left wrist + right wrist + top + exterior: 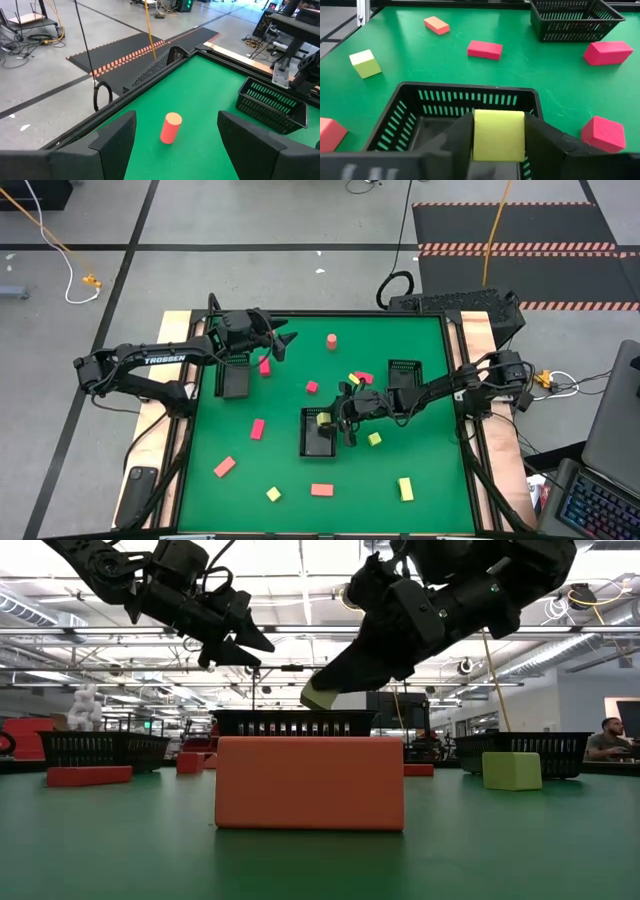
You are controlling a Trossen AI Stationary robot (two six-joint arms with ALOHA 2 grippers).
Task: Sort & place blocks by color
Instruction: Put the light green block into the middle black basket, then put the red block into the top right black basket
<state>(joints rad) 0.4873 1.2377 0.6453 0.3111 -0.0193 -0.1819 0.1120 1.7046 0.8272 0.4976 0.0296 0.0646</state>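
Observation:
My right gripper (335, 420) is opening around a pale yellow block (499, 135) over the middle black tray (318, 442); it also shows in the low view (320, 695). My left gripper (282, 340) is open and empty, raised near the left tray (235, 376). A salmon cylinder (170, 127) stands on end on the mat ahead of its fingers. Other blocks lie on the green mat: pink ones (257, 428), (312, 387), (265, 366), salmon ones (224, 467), (321, 490), and yellow ones (273, 494), (406, 488), (374, 439). My right gripper has the yellow block between its two fingers (455, 142). The fingers slant down from the table's right side. The block hangs clear above the open top of the middle tray (465, 100).
A third black tray (403, 374) stands at the right, with a yellow and a pink block (358, 378) just to its left. A salmon bar (310, 783) lies close in front of the low camera. The mat has a raised black rim (450, 380).

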